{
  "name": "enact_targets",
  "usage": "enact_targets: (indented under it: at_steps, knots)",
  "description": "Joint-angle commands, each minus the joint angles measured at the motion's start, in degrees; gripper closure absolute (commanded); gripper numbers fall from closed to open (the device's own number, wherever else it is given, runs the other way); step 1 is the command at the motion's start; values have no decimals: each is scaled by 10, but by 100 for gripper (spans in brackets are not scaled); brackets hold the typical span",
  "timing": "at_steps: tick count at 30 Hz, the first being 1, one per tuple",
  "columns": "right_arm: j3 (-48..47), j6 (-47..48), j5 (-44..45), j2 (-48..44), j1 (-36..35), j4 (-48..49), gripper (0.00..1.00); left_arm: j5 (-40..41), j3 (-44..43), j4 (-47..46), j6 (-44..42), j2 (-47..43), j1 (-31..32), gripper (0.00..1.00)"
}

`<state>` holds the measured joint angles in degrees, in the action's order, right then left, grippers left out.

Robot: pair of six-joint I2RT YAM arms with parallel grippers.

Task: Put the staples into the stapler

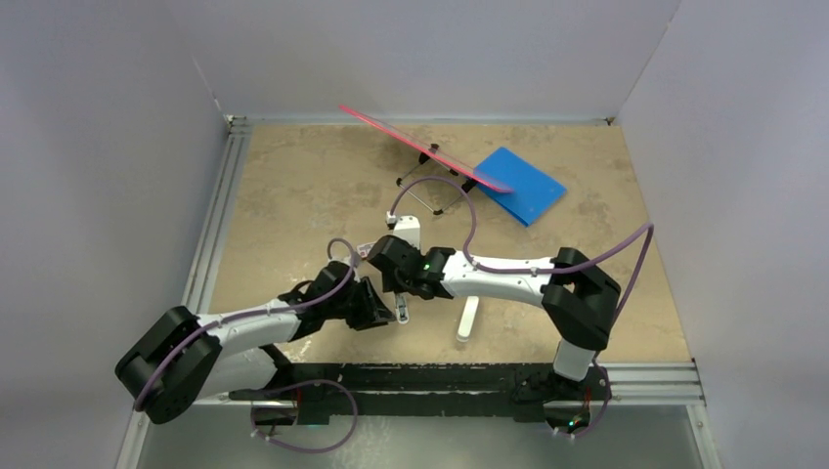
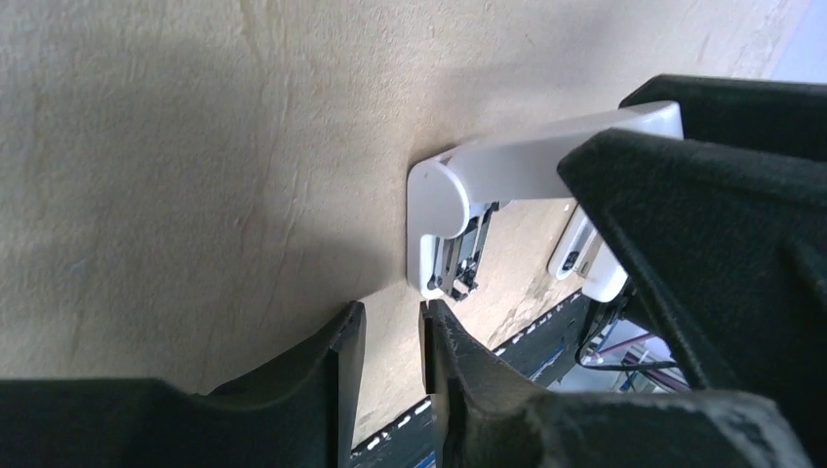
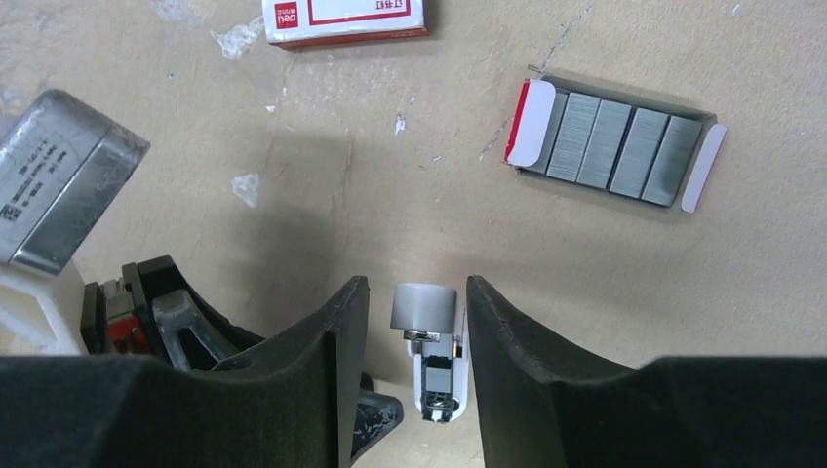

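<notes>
From above, the two arms meet just left of the middle of the table (image 1: 293, 176), claws almost nose to nose. The right gripper (image 3: 416, 285) points down at a slant over the white stapler (image 3: 429, 361). Its jaws stand on either side of the stapler's rounded end, with a sliver of tabletop showing on one side. It is not actually pinching the stapler, only straddling it. The left wrist camera shows the stapler hinged open, its top arm lifted at a slant and the metal channel bare underneath.

The left gripper (image 2: 392, 312) sits low, just beside the hinge end. Its jaws are partly open, with a small gap between them and nothing in it.

The staples (image 3: 610, 144) are not in the stapler. In the right wrist view they lie at two o'clock from the claw, as grey strips packed side by side in an open cardboard tray with red and white flaps. The tray rests flat on the table and nothing touches it. The red-and-white box (image 3: 346, 19) lies at twelve o'clock, cut by the frame's top edge. A grey metal block (image 3: 59, 180) with a printed label sits at ten o'clock.

Farther off in the top view, a blue pad (image 1: 523, 184) lies at one o'clock under a tilted pink sheet (image 1: 411, 145), and a second white bar (image 1: 468, 318) lies toward five o'clock.
</notes>
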<state>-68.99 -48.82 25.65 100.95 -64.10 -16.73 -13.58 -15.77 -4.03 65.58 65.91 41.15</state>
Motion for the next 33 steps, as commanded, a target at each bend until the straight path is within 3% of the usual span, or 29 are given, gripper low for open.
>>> enact_targets:
  at_steps: [1,7,13,21,28,33]
  knots:
    - [5,5,-8,-4,0,15,57,-19,12,-54,-11,30,-13,73]
    - [10,2,-14,-7,1,21,60,-23,3,-71,-16,70,-17,74]
    - [17,-3,-19,-14,1,27,64,-1,-20,-37,-18,100,-19,86]
    - [27,-4,-23,-19,0,42,67,7,-29,-24,-15,133,-19,87]
    - [40,-3,-22,-32,-1,39,81,22,-33,-10,-10,167,-20,89]
    - [43,-8,2,-39,-11,12,83,29,-35,-12,-10,181,-20,89]
